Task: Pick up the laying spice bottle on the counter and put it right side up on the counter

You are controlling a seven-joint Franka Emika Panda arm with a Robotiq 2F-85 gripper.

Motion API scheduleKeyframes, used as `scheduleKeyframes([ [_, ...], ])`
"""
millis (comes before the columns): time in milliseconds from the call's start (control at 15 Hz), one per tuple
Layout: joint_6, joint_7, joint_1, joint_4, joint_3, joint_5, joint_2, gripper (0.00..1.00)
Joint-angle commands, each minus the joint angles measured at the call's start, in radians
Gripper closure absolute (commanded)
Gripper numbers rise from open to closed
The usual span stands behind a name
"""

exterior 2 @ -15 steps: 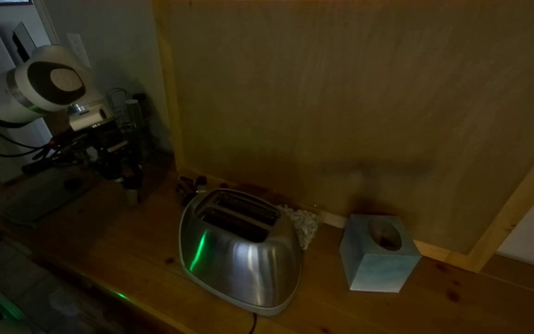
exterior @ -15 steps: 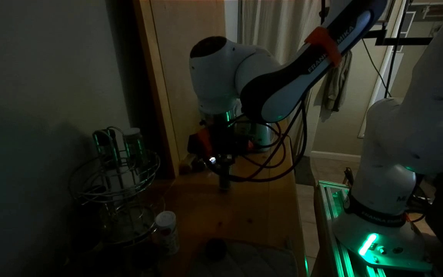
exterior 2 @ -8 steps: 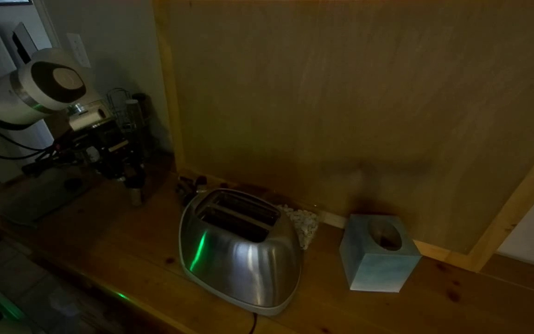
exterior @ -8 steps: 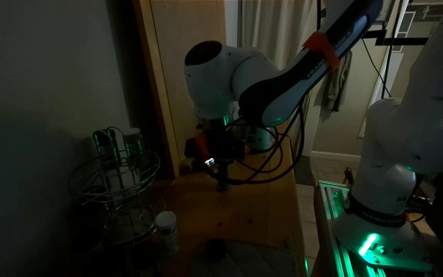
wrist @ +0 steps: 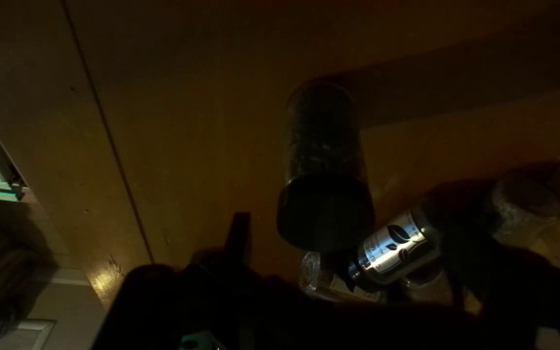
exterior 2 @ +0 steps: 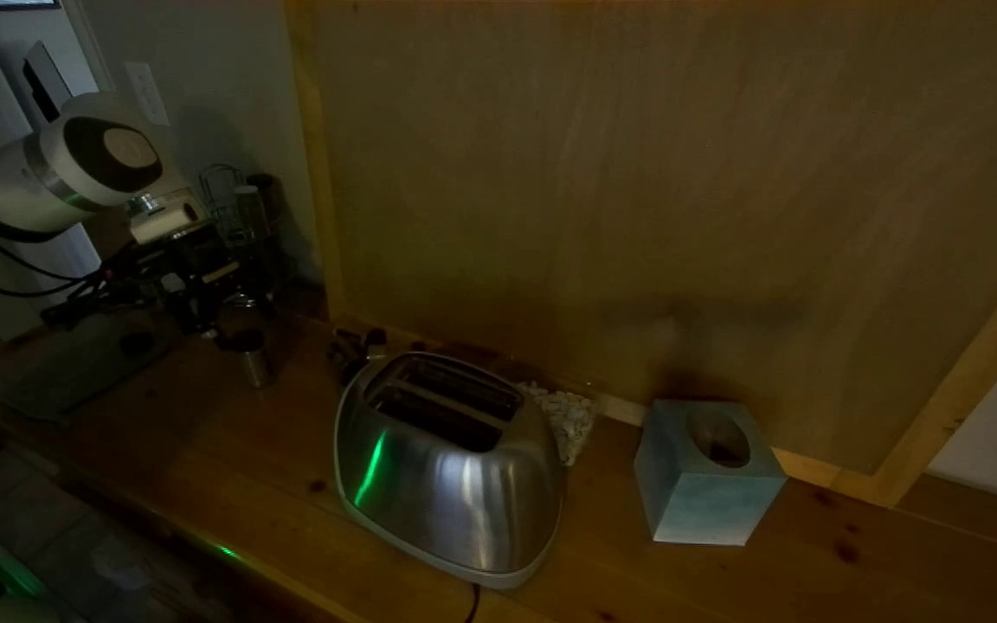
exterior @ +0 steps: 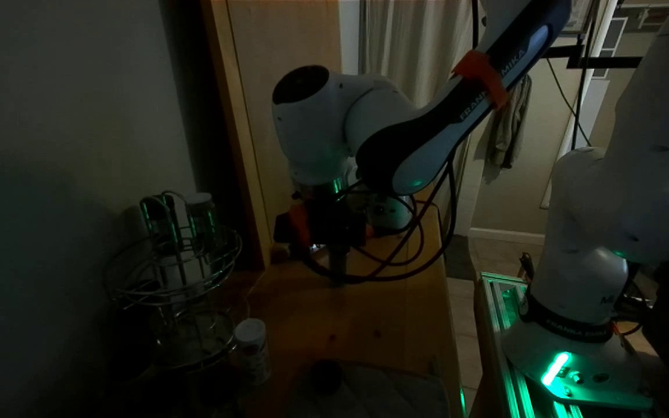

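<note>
Beneath the pincer (exterior 2: 237,324), the spice bottle (wrist: 325,163) stands upright.

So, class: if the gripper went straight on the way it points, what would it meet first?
Probably the spice bottle, its black lid first, though the dark hides how near it is.

The spice bottle (wrist: 322,138) is set upright on the table (wrist: 202,121), with its wide black lid (wrist: 326,211) uppermost. The body is cylindrical and, in the wrist view, is darkly mottled; whether by surface or by contents cannot be told. In both exterior views its lower part is seen as dim grey.
</note>
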Motion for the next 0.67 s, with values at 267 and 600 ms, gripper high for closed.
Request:
scheduleKeyframes([
  [267, -0.009, -0.100, 0.029, -0.013, -0.051, 0.057, -0.102, 0.00],
  [600, -0.021, -0.263, 0.052, -0.008, -0.075, 0.190, -0.231, 0.00],
])
